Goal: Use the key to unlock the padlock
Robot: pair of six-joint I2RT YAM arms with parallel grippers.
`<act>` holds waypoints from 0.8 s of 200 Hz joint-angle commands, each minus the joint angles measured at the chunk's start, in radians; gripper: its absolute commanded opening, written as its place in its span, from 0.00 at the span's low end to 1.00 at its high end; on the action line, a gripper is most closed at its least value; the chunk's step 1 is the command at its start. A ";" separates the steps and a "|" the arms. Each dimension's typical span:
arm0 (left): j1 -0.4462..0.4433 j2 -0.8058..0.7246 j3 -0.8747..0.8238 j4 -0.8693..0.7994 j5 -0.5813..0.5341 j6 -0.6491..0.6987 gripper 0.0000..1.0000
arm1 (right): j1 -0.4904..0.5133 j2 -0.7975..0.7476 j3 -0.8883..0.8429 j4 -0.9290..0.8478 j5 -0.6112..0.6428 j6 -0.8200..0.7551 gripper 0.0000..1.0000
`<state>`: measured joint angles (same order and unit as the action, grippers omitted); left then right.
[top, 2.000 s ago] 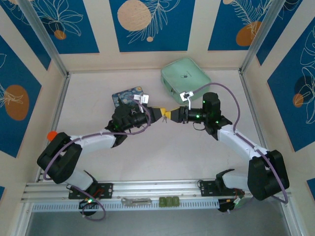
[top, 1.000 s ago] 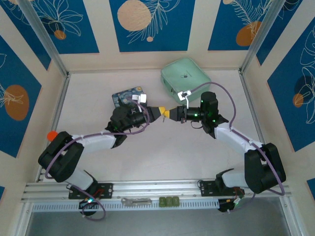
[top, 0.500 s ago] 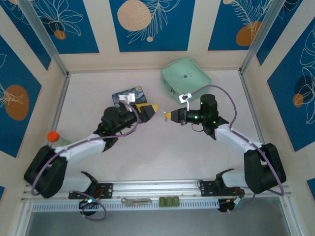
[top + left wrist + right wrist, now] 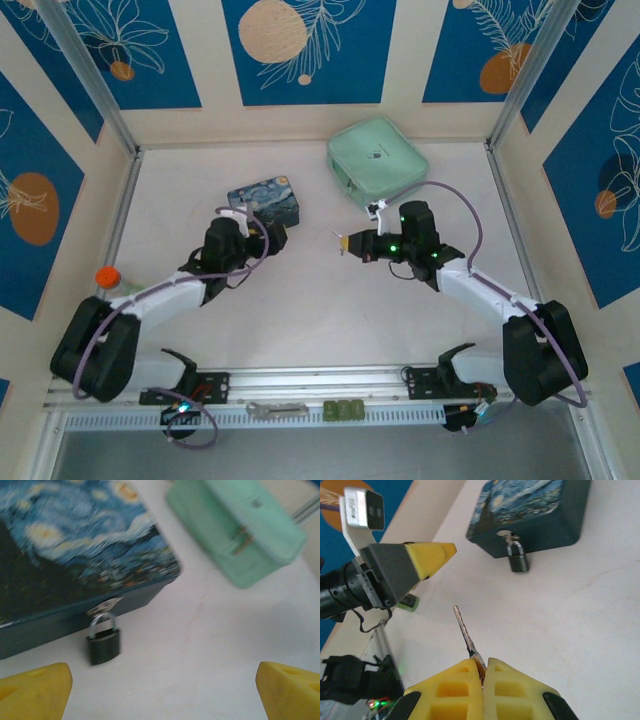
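Pressed together, the right fingers (image 4: pixel 506 687) are closed on the key (image 4: pixel 464 628), whose thin blade is pointed forward above the pale surface (image 4: pixel 570 630). The left fingers (image 4: pixel 35 690) are spread wide, with nothing held between them. Just beyond them the padlock (image 4: pixel 104 642) is seen upright at the front wall of the starry blue tin (image 4: pixel 75 540), its shackle passed through the silvery hasp (image 4: pixel 103 607). Farther back, apart from the tin, a mint-green case (image 4: pixel 240 535) is set on the surface.
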<state>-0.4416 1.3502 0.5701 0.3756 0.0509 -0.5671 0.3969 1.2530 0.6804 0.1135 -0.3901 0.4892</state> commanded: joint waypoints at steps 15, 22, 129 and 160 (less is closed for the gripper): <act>0.040 0.172 0.053 0.054 0.022 0.035 0.87 | 0.019 -0.007 0.015 -0.052 0.095 -0.003 0.00; 0.046 0.212 0.064 0.081 0.041 0.035 0.84 | 0.020 -0.007 0.014 -0.052 0.098 -0.001 0.00; 0.054 0.512 0.176 0.228 0.107 0.004 0.58 | 0.022 -0.008 0.038 -0.078 0.097 -0.023 0.00; 0.055 0.535 0.171 0.256 0.150 -0.017 0.43 | 0.021 0.018 0.049 -0.077 0.092 -0.021 0.00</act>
<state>-0.3893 1.8416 0.7322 0.5953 0.1249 -0.5617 0.4133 1.2541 0.6888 0.0513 -0.2947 0.4854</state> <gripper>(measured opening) 0.474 0.050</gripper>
